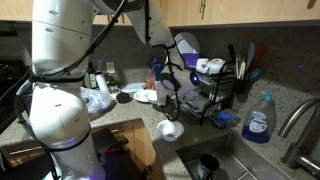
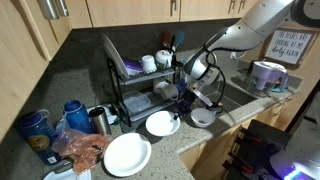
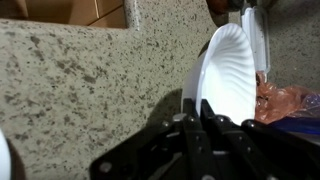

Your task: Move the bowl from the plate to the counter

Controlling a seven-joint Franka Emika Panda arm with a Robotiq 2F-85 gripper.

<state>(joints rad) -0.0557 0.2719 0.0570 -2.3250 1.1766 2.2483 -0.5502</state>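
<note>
The small white bowl [image 1: 170,128] [image 2: 203,117] sits on the speckled counter [image 1: 292,100] [image 2: 85,85] near the sink edge. The small white plate [image 1: 146,96] [image 2: 162,123] is held in my gripper above the counter. In the wrist view the plate [image 3: 225,75] shows between my fingertips. My gripper [image 1: 170,100] [image 2: 186,102] [image 3: 196,108] hangs low near the bowl. Its fingers are shut on the plate's rim. A white sliver at the wrist view's bottom left may be the bowl.
A black dish rack [image 1: 215,85] [image 2: 140,75] with cups stands behind the gripper. A larger white plate [image 2: 127,155] [image 3: 258,35] and an orange bag [image 2: 85,150] [image 3: 285,100] lie farther along. The sink [image 1: 240,160], a faucet [image 1: 295,125] and a blue soap bottle [image 1: 258,120] are beside it.
</note>
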